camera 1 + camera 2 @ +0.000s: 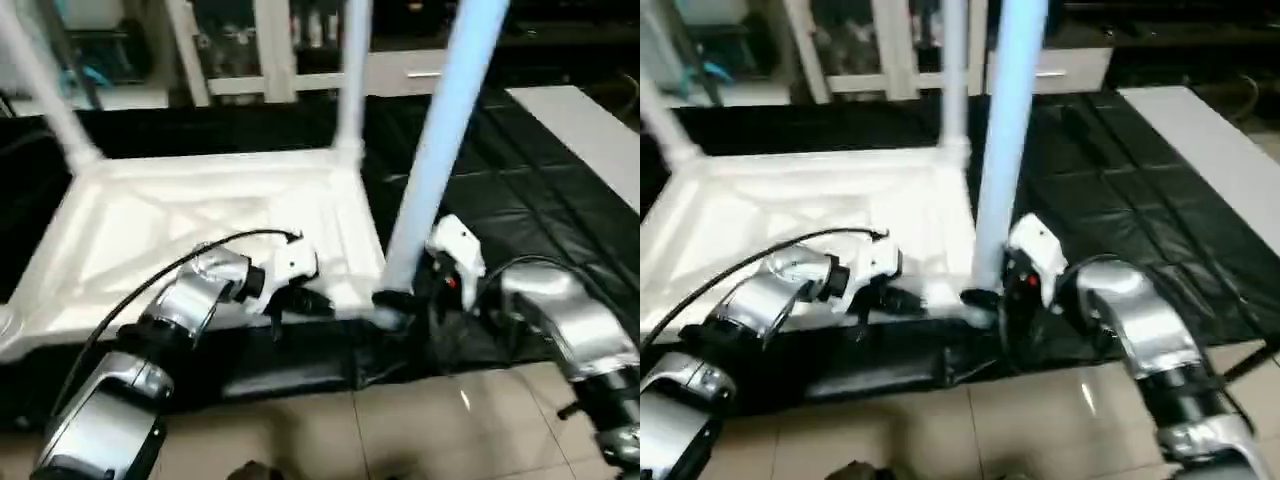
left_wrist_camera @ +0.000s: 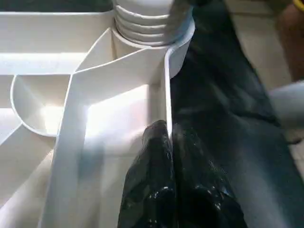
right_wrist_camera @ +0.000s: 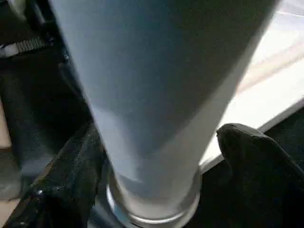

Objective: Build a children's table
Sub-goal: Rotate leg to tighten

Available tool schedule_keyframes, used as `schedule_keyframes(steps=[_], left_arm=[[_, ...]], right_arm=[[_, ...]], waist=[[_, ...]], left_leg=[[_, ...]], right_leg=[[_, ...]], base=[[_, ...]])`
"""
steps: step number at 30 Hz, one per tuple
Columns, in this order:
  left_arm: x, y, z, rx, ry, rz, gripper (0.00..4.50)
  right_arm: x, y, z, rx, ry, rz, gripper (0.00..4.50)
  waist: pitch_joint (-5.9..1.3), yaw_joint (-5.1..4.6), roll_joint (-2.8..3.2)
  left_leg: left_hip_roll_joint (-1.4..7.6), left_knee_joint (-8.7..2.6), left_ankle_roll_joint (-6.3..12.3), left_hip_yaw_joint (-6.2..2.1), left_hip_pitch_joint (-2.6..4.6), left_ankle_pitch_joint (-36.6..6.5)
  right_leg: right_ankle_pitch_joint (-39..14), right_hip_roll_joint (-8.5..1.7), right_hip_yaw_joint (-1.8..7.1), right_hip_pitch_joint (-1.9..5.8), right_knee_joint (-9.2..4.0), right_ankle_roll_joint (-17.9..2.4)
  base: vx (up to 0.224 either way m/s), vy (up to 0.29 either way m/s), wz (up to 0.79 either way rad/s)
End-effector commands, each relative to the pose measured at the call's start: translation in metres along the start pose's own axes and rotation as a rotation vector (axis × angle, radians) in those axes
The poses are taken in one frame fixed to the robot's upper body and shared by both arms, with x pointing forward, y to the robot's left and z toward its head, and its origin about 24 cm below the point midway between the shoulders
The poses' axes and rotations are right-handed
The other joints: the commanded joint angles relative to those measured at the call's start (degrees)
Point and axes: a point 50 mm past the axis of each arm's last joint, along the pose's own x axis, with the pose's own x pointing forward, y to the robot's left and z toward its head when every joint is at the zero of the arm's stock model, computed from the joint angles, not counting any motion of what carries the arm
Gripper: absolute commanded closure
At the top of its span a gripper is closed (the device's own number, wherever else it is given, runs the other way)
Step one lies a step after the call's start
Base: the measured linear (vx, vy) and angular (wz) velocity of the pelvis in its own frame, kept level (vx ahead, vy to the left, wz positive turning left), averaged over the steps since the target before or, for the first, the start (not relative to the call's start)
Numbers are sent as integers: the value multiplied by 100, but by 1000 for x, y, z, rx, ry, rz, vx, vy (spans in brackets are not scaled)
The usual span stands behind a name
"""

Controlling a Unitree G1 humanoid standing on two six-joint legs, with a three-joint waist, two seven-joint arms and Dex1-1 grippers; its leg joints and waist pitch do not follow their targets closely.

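Lying upside down on the black-covered desk (image 1: 520, 200) so its ribbed underside and corner sockets face up, the tabletop (image 1: 200, 225) is pinned at its near rim by the left gripper (image 1: 305, 300), whose jaws are closed on that thin edge wall, probably to steady it. At the near corner just beside it, the right gripper (image 1: 985, 300) has its jaws spread wide on either side of the base of the near leg (image 1: 430, 150), which stands upright in its socket, apparently seated. Farther back, two more legs (image 1: 350, 80) rise from the far corner sockets.
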Motion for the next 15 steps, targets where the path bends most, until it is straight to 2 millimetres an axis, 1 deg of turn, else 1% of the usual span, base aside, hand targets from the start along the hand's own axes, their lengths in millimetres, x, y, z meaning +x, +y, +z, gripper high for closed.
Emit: schedule_keyframes(steps=[1,3,4,7,12,13,14,15], left_arm=[[4,-5,2,28,32,-65,450],[4,-4,3,31,35,-63,450],[3,-3,4,36,38,-55,450],[2,-1,4,37,43,-41,450],[3,-2,4,29,43,-37,450],[3,-2,4,29,43,-36,450],[3,-2,4,29,43,-34,450],[3,-2,3,29,42,-25,450]], right_arm=[[2,4,2,-14,21,38,52],[4,4,2,-22,31,48,52],[6,5,3,-34,44,67,52],[8,6,3,-54,71,94,52],[10,4,3,-54,85,100,52],[10,4,3,-53,86,98,52],[11,4,3,-50,87,95,52],[12,3,2,-44,88,97,52]], waist=[[-366,-49,-29],[-371,-73,-34],[-375,-81,-54],[-376,-78,-56],[-371,-85,-66],[-374,-81,-92],[-374,-81,-85],[-372,-87,-97]], left_leg=[[391,-537,-263,-245,280,-2094],[378,-533,-213,-255,246,-2010],[376,-522,-178,-249,246,-1971],[377,-509,-96,-249,231,-1859],[379,-505,-86,-252,234,-1867],[383,-503,-75,-259,234,-1843],[384,-502,-71,-257,236,-1833],[382,-501,-62,-260,224,-1822]], right_leg=[[-1706,-232,182,94,-350,-1134],[-1660,-242,187,116,-344,-1145],[-1674,-246,188,118,-351,-1146],[-1684,-251,189,131,-350,-1153],[-1846,-254,191,120,-364,-1126],[-1875,-263,191,124,-360,-1125],[-1870,-262,193,121,-364,-1122],[-1888,-262,189,126,-361,-1123]], base=[[0,0,0],[0,0,0],[0,0,0],[0,0,0],[0,0,0],[0,0,0],[0,0,0],[0,0,0]])
